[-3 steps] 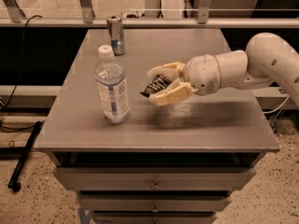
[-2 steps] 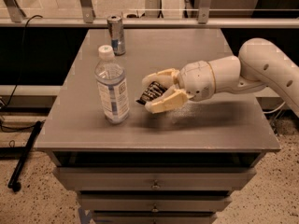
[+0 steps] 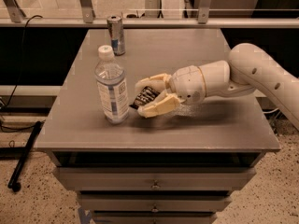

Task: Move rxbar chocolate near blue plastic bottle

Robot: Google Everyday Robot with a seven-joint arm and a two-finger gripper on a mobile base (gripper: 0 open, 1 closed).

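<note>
Cream gripper (image 3: 142, 100) is opening, the black rxbar chocolate (image 3: 146, 96) loose between its fingers, low over the grey table (image 3: 219, 129). The bar is just beside the blue plastic bottle (image 3: 112, 90). A silver can (image 3: 116, 35) stands farther back.

Rxbar (image 3: 145, 96): small flat black wrapper with pale lettering, tilted, loose between the two fingers of the gripper (image 3: 141, 100), just beside the bottle at its lower half.
Bottle (image 3: 112, 88): tall, clear plastic, white screw cap, blue-and-white label, standing upright, cap on.
</note>
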